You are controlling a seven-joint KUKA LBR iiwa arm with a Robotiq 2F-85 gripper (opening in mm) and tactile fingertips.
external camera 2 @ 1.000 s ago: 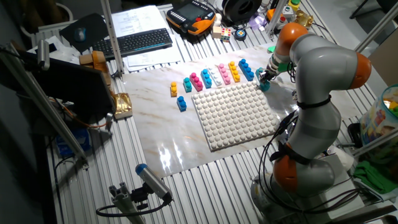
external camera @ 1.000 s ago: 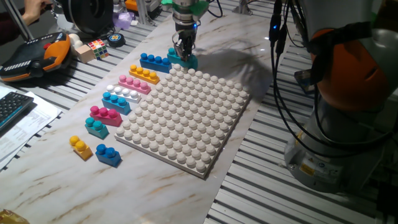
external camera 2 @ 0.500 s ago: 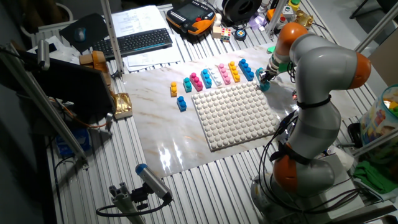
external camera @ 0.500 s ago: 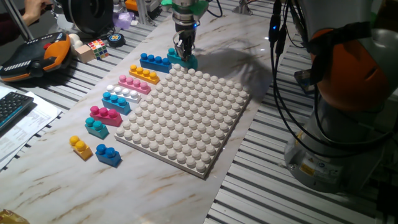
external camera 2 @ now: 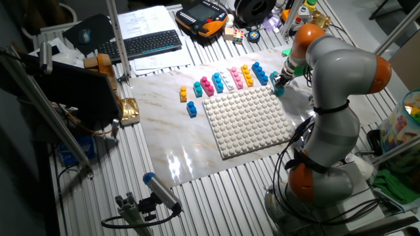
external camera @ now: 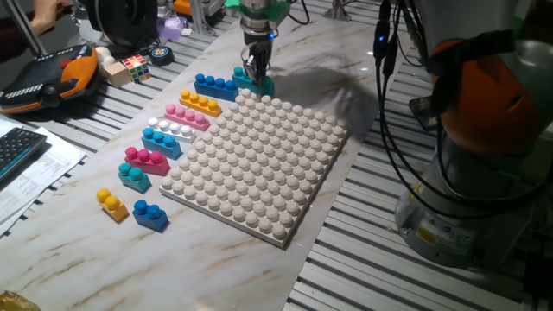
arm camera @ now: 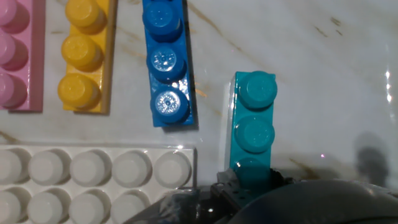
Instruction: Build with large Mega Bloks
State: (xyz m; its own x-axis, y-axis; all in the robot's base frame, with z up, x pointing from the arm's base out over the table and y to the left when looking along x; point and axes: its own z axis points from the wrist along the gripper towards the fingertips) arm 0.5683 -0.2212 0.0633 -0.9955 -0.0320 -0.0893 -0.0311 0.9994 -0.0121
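My gripper (external camera: 256, 72) stands at the far corner of the white studded baseplate (external camera: 259, 160), shut on a teal Mega Blok (external camera: 261, 85) that rests on the marble table. In the hand view the teal brick (arm camera: 254, 118) runs under my gripper (arm camera: 249, 186), its near end hidden. Left of it lie a blue brick (arm camera: 165, 62), an orange-yellow brick (arm camera: 84, 56) and a pink brick (arm camera: 15, 56). A row of further bricks lines the baseplate's left side: white (external camera: 171, 130), light blue (external camera: 161, 141), magenta (external camera: 146, 158).
Small teal (external camera: 133, 176), yellow (external camera: 111, 204) and blue (external camera: 150, 214) bricks lie at the near left. A puzzle cube (external camera: 135, 66), a teach pendant (external camera: 43, 78) and a keyboard (external camera: 17, 147) sit at the far left. The robot's base (external camera: 484, 130) stands to the right.
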